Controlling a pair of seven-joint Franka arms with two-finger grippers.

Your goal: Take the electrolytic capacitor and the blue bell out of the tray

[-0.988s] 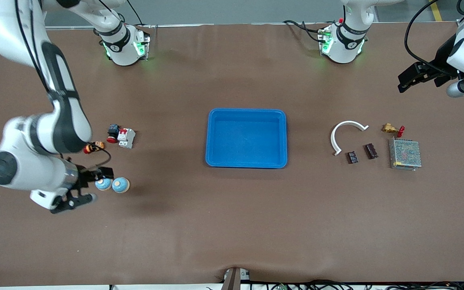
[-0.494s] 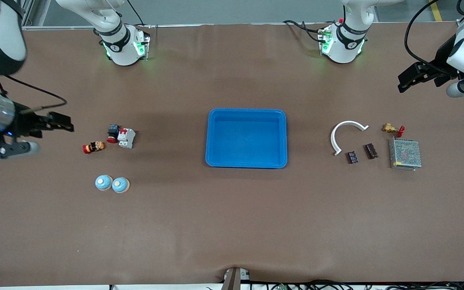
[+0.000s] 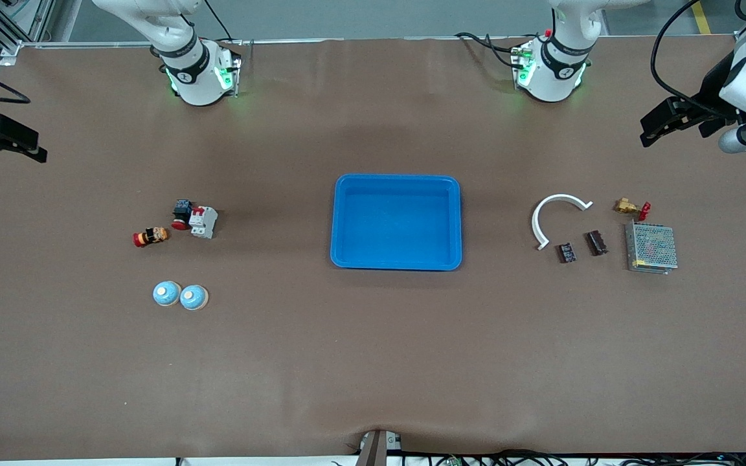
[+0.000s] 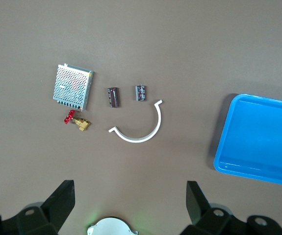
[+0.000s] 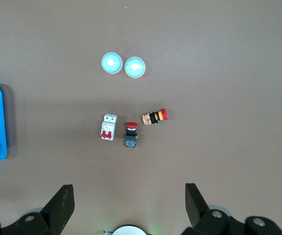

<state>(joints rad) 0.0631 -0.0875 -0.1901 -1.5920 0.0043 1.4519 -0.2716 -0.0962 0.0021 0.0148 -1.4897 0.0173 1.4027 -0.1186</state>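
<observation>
Two blue dome bells point(image 3: 166, 294) point(image 3: 193, 298) sit side by side on the table toward the right arm's end, also seen in the right wrist view point(image 5: 111, 63) point(image 5: 135, 67). Two small dark capacitors point(image 3: 566, 252) point(image 3: 596, 243) lie toward the left arm's end, shown too by the left wrist view point(image 4: 113, 96) point(image 4: 141, 92). A blue tray point(image 3: 396, 223) stands mid-table with nothing in it. My right gripper point(image 3: 37, 147) hangs open and holds nothing at its table end, high up and well aside from the bells. My left gripper point(image 3: 655, 126) is open and holds nothing, high over its end.
By the capacitors lie a white curved strip point(image 3: 557, 213), a brass valve with red handle point(image 3: 631, 207) and a metal mesh box point(image 3: 651, 247). Farther from the front camera than the bells are a circuit breaker point(image 3: 203, 221), a red push button point(image 3: 181, 213) and an orange-red switch point(image 3: 150, 236).
The right arm has swung up and away from just beside the bells to the table's edge at its own end. Both bells stay put. The left arm has barely moved.
</observation>
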